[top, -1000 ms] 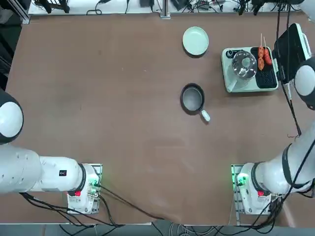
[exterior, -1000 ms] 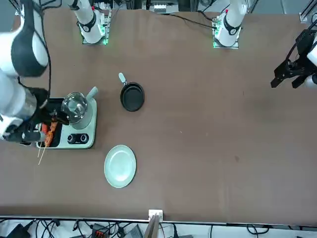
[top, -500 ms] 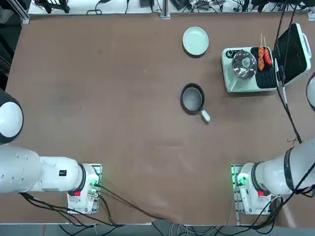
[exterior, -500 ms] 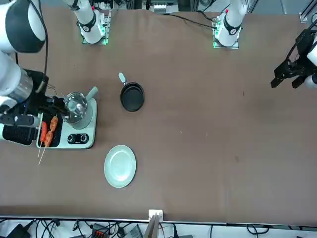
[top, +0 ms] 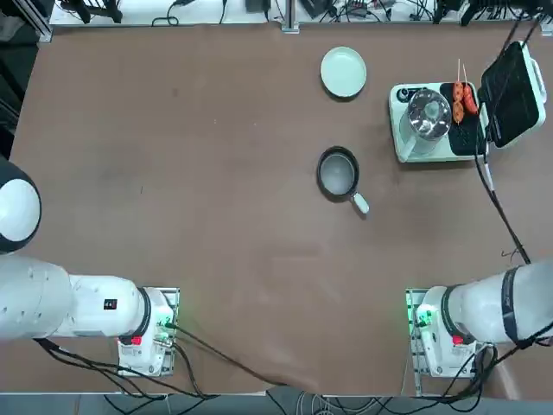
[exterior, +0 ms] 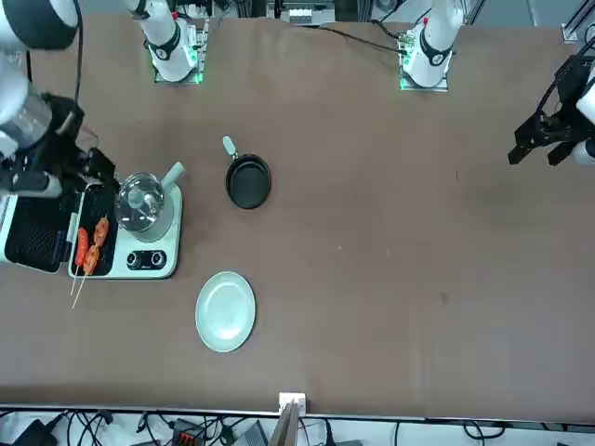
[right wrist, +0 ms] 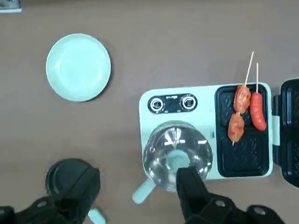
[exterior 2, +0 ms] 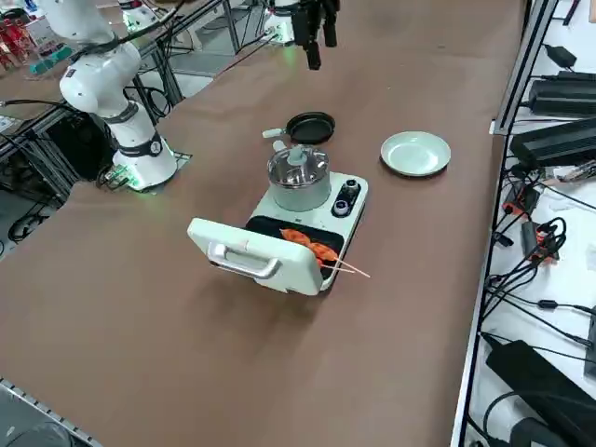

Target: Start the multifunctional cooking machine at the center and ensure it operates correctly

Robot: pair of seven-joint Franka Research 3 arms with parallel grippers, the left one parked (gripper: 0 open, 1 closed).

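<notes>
Looking down from overhead, the pale mint-green rectangular cooking machine (top: 436, 121) sits at about two o'clock on the brown tabletop (top: 173, 173), with its round glass-lidded steel pot (top: 429, 114) beside a black grill plate holding orange-red skewered sausages (top: 463, 99). Its black hinged lid (top: 516, 95) lies thrown open at the three o'clock edge. A round pale green plate (top: 343, 72) lies toward one o'clock, and a small dark frying pan with a white handle (top: 339, 175) is near the centre. The right gripper's fingers show at the top edge.

From the front camera, the machine (exterior: 125, 232) is at nine o'clock, two small dark knobs (exterior: 145, 260) on its front panel, with the right arm's dark wrist close above its open-lid end.

From the right side, the open lid (exterior 2: 253, 256) faces the camera, and the knobs (exterior 2: 346, 197) lie on the side toward the plate (exterior 2: 415, 153).

The wrist camera shows the right gripper (right wrist: 135, 196) high above the pot (right wrist: 177, 156), its black fingers (right wrist: 191, 191) spread wide and holding nothing.

The step in hand appears to be the retreat after opening the lid. The next move likely calls for drawing further back from the machine, fingers open.
</notes>
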